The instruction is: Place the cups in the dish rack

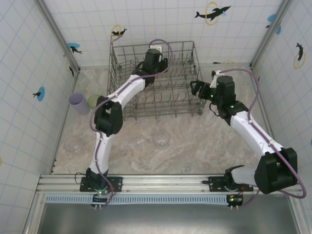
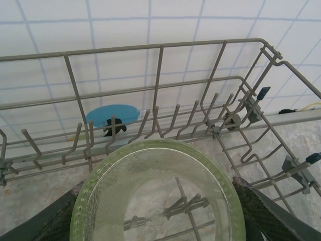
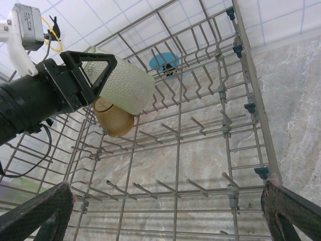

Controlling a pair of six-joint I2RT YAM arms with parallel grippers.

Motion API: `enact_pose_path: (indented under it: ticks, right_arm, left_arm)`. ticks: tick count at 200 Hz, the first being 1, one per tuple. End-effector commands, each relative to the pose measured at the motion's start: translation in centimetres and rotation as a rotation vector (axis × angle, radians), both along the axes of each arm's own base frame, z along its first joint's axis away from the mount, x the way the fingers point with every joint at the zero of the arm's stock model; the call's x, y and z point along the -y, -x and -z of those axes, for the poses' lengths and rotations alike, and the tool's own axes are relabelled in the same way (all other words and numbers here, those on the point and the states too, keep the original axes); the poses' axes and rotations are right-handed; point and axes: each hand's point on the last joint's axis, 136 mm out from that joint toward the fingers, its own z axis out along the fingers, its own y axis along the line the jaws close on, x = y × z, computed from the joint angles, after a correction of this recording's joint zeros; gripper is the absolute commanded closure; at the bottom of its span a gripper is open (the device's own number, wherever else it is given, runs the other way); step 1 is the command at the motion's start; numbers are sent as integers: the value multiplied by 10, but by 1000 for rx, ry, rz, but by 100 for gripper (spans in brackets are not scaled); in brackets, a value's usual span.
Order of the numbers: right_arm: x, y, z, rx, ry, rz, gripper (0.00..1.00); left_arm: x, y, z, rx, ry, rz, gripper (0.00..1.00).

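Dish rack (image 1: pixel 168 111) on marbled beige tabletop (image 1: pixel 195 146), white tiled walls (image 1: pixel 161 24) around

my left arm (image 1: pixel 122 95) and right arm (image 1: pixel 253 129) wear smooth white shells between blocky black joint housings. a mauve cable (image 1: pixel 165 45) runs along each one in loose loops. small green lights (image 1: pixel 100 193) glow at my black bases (image 1: pixel 97 183). my left gripper (image 3: pixel 113 83) is matte black, its finger (image 3: pixel 88 68) an open triangular frame, with a white camera box (image 3: pixel 27 25) on a white bracket. my right gripper (image 3: pixel 168 216) has dark fingers (image 3: pixel 40 213) covered in a fine cross-hatched texture.
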Motion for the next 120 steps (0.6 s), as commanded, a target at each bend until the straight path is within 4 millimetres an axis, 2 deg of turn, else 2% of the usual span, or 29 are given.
enact_pose_path:
  ticks: [1,31,48,50,52,76,95,120]
  right_arm:
    - [1,-1,-11,52,-12,-2,1]
    - [-1,-2,-7,47,-15,-8,1]
    - [-2,-3,-6,46,-16,-9,1]
    - [-2,-3,-6,45,-16,-11,1]
    - [-2,-3,-6,44,-17,-11,1]
    - [-5,-3,-1,31,-16,-23,1]
    - [-4,-3,4,18,-10,-23,1]
    - [-4,-4,6,14,-5,-23,1]
  left_arm:
    - [2,-11,-14,70,2,0,100]
    - [0,-13,-4,62,-24,-8,100]
    - [-1,-14,-5,74,-43,-6,100]
    - [1,-16,13,51,-58,-4,100]
    - [2,-17,18,44,-63,-2,100]
    - [5,-18,32,34,-74,18,100]
    - [16,-15,43,23,-74,85,90]
    - [17,-16,53,12,-86,91,81]
